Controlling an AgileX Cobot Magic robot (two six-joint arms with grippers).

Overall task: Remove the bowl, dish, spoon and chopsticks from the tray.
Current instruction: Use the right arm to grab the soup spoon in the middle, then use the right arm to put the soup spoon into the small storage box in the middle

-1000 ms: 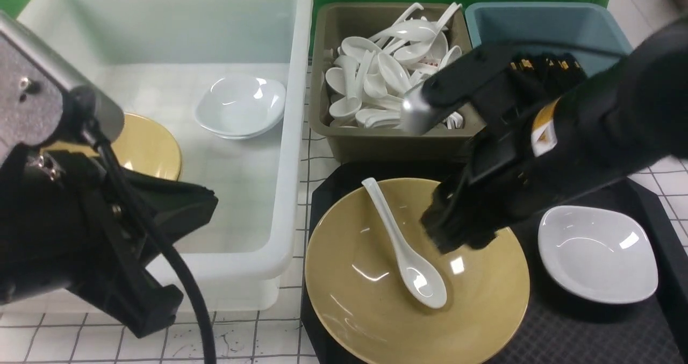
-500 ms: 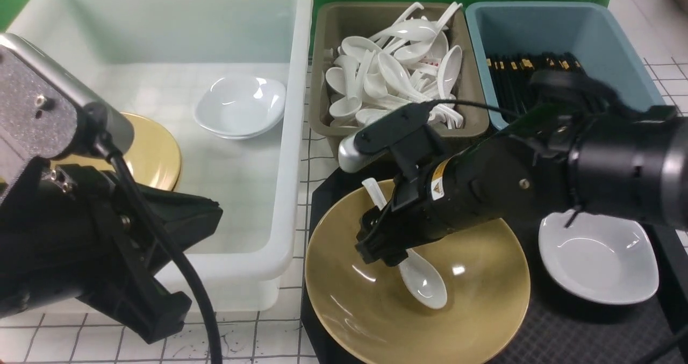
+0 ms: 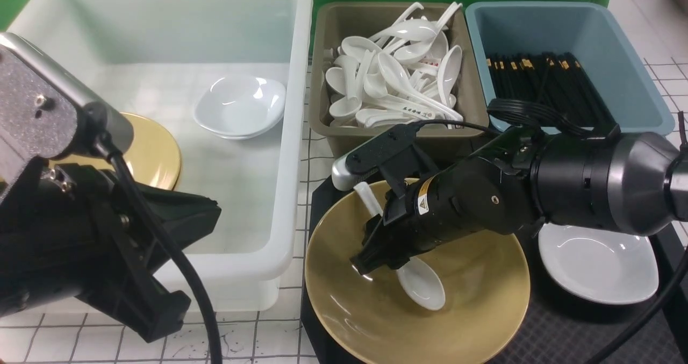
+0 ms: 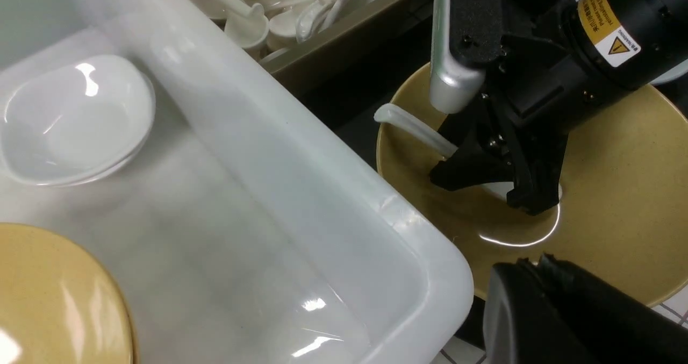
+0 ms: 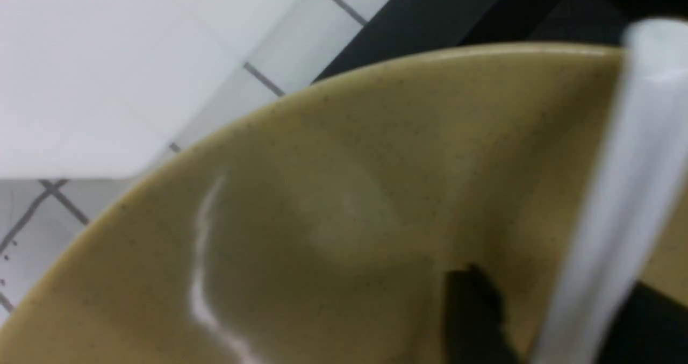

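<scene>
The yellow bowl (image 3: 473,310) stands on the left part of the black tray (image 3: 564,337). The white spoon (image 3: 422,286) lies in it, handle toward the olive tub. The white dish (image 3: 596,267) sits on the tray to the bowl's right. My right gripper (image 3: 376,259) is down inside the bowl, open, with its fingers on either side of the spoon's handle (image 5: 618,208); a gap shows beside one finger. My left gripper (image 3: 212,211) is shut and empty beside the white tub's near corner, short of the bowl (image 4: 618,192). I see no chopsticks on the tray.
A white tub (image 3: 290,138) at the left holds another yellow bowl (image 3: 150,149) and a white dish (image 3: 242,106). An olive tub (image 3: 322,84) behind the tray is full of white spoons. A blue tub (image 3: 618,30) holds several black chopsticks (image 3: 543,84).
My right arm has swung from over the bowl's right side down into the bowl and its fingers now straddle the spoon handle. The spoon has shifted slightly. The left arm has hardly moved.
</scene>
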